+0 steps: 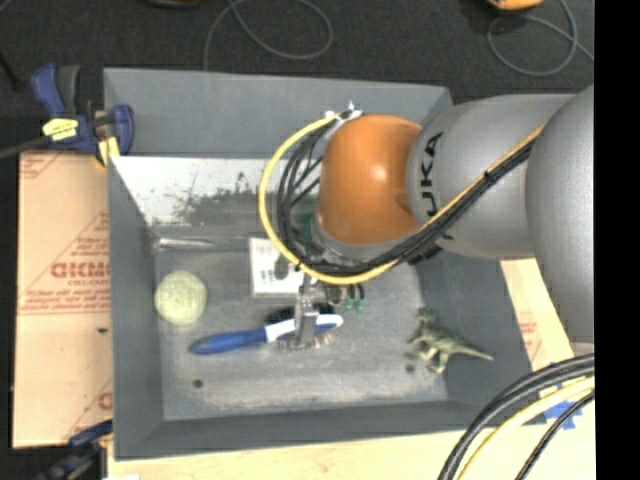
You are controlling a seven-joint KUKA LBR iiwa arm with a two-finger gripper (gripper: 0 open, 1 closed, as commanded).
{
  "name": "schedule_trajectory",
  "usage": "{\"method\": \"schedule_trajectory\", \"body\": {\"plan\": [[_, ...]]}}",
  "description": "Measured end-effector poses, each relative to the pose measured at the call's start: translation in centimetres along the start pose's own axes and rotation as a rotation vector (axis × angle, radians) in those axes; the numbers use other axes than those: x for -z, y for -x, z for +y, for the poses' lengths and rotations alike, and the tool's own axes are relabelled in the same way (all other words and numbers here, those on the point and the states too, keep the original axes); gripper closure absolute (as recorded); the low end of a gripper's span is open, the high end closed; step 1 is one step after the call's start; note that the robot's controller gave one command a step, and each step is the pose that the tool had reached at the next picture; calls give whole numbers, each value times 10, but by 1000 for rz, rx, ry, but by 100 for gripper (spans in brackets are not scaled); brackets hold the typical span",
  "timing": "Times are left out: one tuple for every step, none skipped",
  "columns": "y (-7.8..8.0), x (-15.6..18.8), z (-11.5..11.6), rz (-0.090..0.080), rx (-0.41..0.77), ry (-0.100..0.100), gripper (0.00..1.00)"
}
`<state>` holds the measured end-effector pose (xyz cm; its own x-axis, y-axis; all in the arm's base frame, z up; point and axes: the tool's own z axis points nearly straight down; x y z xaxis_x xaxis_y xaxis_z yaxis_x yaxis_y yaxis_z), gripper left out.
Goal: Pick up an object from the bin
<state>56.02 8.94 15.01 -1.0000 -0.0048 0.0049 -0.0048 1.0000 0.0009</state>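
Note:
My gripper (308, 330) is low over the middle of the bin floor, under the orange wrist cover. It is on the right, white end of a blue-handled tool (232, 342) that lies flat, its handle pointing left. A white printed card (268, 266) lies just behind and left of the gripper, partly under the cables. A small green piece (352, 301) shows just right of the gripper.
A pale green ball (181, 297) rests near the left wall. A green toy dinosaur (441, 343) stands at the right of the floor. The arm and its cables hide the back right of the bin.

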Motion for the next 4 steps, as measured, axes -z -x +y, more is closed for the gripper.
{"method": "schedule_trajectory", "body": {"plan": [[2, 5, 0, -8, -2, 1, 0], [-6, -56, -38, -11, 70, 0, 0], [-9, -80, -54, -4, 34, 0, 0], [-14, -60, -42, -8, 84, -1, 0]]}}
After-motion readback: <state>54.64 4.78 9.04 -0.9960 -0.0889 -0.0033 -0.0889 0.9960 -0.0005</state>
